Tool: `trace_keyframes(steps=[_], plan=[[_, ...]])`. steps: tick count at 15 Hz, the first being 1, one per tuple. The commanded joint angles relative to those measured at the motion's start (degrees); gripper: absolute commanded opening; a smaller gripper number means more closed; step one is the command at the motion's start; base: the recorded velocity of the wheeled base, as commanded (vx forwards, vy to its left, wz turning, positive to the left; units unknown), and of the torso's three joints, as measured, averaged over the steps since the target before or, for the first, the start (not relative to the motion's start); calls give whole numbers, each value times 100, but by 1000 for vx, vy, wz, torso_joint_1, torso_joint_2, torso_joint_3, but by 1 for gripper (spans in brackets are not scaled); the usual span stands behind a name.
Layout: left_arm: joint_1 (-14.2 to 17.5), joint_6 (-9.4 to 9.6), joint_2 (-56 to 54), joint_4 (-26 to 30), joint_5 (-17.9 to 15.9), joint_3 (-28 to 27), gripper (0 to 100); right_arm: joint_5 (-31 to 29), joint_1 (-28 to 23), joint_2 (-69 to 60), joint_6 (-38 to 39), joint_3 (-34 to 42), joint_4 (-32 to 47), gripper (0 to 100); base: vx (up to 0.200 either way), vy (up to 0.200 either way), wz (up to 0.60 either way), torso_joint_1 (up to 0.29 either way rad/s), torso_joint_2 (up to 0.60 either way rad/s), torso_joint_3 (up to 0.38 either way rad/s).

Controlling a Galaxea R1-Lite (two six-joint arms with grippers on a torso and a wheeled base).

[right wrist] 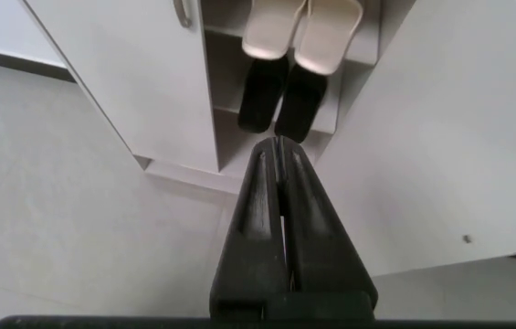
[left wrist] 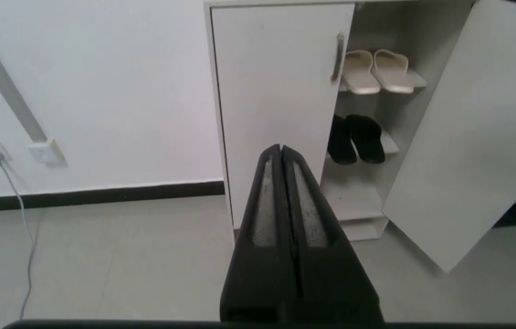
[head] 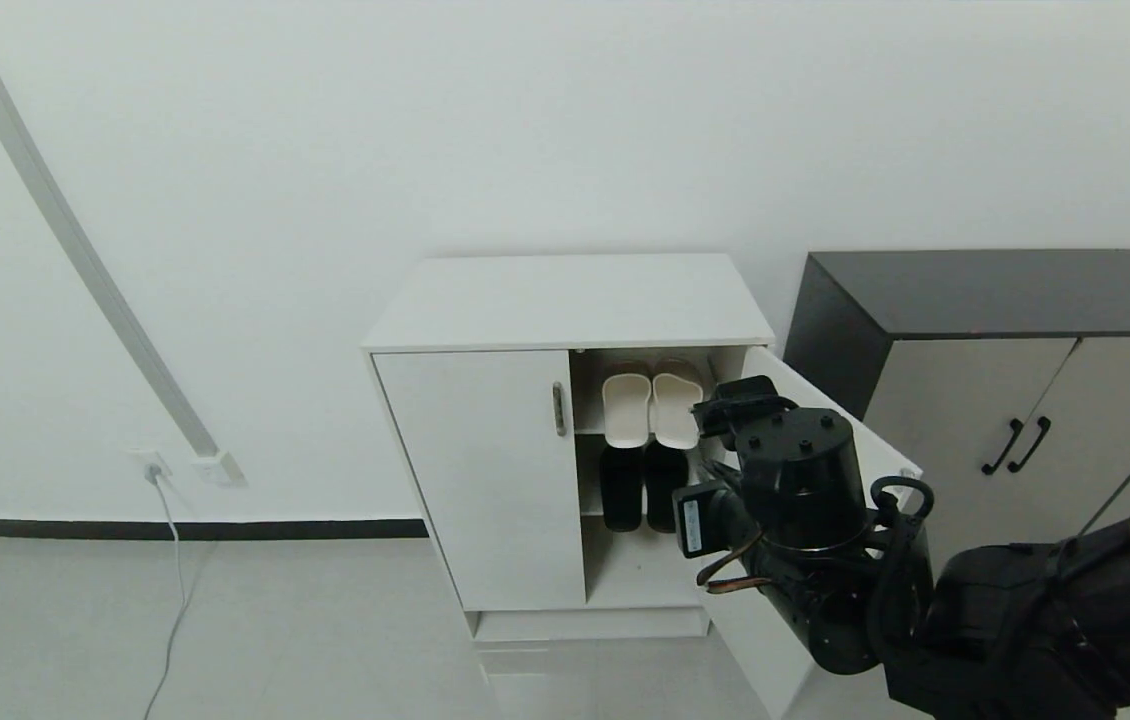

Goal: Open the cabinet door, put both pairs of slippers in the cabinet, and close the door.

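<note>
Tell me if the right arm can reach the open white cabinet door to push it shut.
Probably yes: the right end effector sits beside the white cabinet door, nothing between them.

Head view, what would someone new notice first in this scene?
The white cabinet stands out, its right door swung open. Inside, cream slippers sit one level above black slippers. The right gripper, shut, hangs before the opening beside that door.
</note>
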Motion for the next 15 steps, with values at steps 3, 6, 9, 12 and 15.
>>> trace_keyframes(steps=[3,6,9,12,15], plan=[[1,2,-1,2,-2,1,0,3,-82,6,-43,4,-21,0,0,0,0,227,-497,-276],[1,2,-1,2,-2,1,0,12,-108,6,-60,22,-47,0,0,0,0,108,-219,-119],[1,2,-1,2,-2,1,0,12,-108,6,-60,31,-38,0,0,0,0,0,0,0],[1,2,-1,2,-2,1,0,12,-117,6,-60,22,-38,0,0,0,0,0,0,0],[1,2,-1,2,-2,1,0,12,-161,6,-60,4,-38,0,0,0,-400,2,3,-2]])
